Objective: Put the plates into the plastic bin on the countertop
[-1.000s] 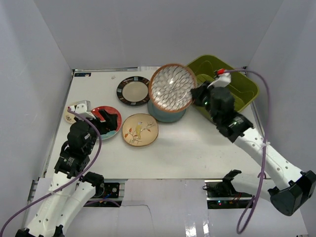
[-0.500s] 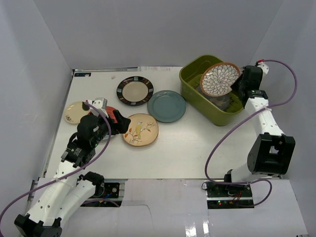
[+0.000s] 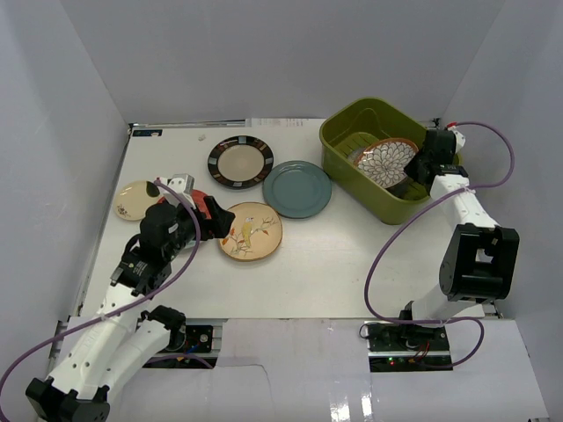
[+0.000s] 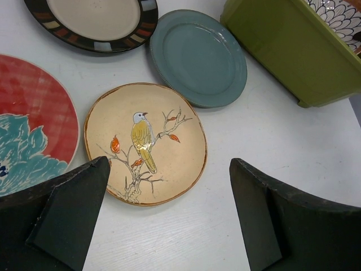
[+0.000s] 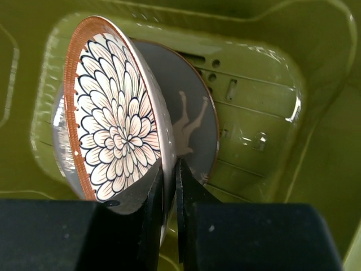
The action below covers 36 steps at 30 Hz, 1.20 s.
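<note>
Petal plate [image 5: 115, 130] has sunk into the bin [image 3: 362, 187], apparently still pinched by right tool [image 5: 169, 169]; left tool [image 4: 169, 164] wide.

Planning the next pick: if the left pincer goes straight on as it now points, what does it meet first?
Most likely nothing close by: it points nearly level and would pass over the tan bird plate, which lies flat, framed between the fingers of the open left pincer in the wrist view. Nothing shows in between, though depth is hard to judge.
</note>
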Motion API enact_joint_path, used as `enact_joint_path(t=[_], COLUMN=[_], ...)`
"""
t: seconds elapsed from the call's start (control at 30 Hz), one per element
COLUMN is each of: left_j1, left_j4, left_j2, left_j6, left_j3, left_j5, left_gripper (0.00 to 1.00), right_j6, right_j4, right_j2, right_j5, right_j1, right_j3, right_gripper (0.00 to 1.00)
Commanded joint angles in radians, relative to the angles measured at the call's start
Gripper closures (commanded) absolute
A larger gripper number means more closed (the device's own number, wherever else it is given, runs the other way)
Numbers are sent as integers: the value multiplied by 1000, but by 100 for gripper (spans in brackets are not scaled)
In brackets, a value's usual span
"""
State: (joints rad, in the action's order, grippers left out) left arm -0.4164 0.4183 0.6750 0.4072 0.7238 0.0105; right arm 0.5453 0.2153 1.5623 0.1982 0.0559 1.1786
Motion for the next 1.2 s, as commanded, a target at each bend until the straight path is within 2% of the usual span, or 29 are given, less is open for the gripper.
enact_joint_path(t=[0.0,0.1,0.2,0.4,0.43,0.47,0.53,0.63,0.77,0.83,0.93,0.97,1.0,1.07,1.1,1.17], left_j1=[-7,-5,-4,-2,-2,-2,-1,4,10,14,24,28,33,39,39,41], left_j4=[-9,-9,-6,10,8,10,13,16,28,28,25,22,22,19,19,19], left_j2=[6,14,21,37,40,44,47,47,38,25,9,8,9,18,24,35], left_j6=[-8,-8,-5,8,8,8,8,7,19,25,28,28,30,25,24,21], left_j3=[3,6,5,8,9,9,11,12,19,17,17,17,17,17,17,17], left_j5=[5,5,-32,-83,-87,-90,-107,-125,-200,-219,-233,-236,-238,-233,-228,-224], left_gripper=[2,2,2,2,2,2,2,2,2,2,2,2,2,2,2,2], right_j6=[24,15,10,-47,-51,-56,-74,-100,-114,-93,-53,-3,30,144,172,238], right_j4=[-120,-122,-114,-45,-34,-30,-30,-22,-30,-66,-105,-123,-154,-298,-354,-468], right_j2=[-13,-16,-24,-37,-44,-63,-90,-154,-306,-400,-471,-504,-515,-524,-515,-440], right_j5=[-16,-10,6,35,49,50,44,50,44,9,7,16,29,38,35,40], right_j1=[2,2,2,2,2,2,1,-7,-37,-105,-288,-406,-468,-615,-655,-756], right_j3=[23,4,-7,6,12,9,-2,-11,-46,-101,-175,-254,-304,-455,-497,-542], right_gripper=[86,85,76,42,30,28,14,3,6,6,2,0,7,12,21,21])
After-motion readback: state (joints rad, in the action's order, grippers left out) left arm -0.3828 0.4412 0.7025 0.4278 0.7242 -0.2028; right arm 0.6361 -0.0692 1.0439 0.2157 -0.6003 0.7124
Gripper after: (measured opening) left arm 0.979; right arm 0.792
